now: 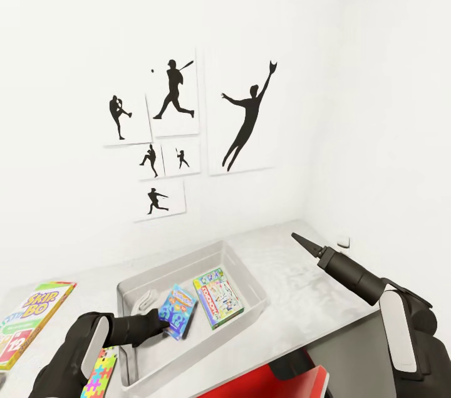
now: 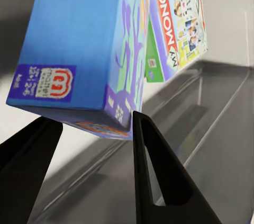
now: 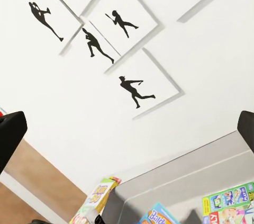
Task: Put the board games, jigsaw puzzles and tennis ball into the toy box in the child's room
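Toy box [image 1: 250, 272], a shallow light-grey bin, sits on the pale grey surface [image 1: 300, 260] below a cluster of black sports-silhouette pictures [image 1: 188, 128] on the white wall. Inside it lies a green-edged board game [image 1: 217, 298] with a busy white cover. Beside that, a small blue game box [image 1: 176, 310] is held tilted above the bin's floor, at the tips of the left gripper [image 1: 161, 319], whose black fingers [image 2: 159, 176] are closed on the end of the box. A SKIP-BO box [image 1: 31, 323] lies on the surface left of the bin, and a jigsaw puzzle [image 1: 100, 376] shows by the left arm. The right gripper [image 1: 304, 242] hovers over the surface, right of the bin, fingers wide apart, holding nothing.
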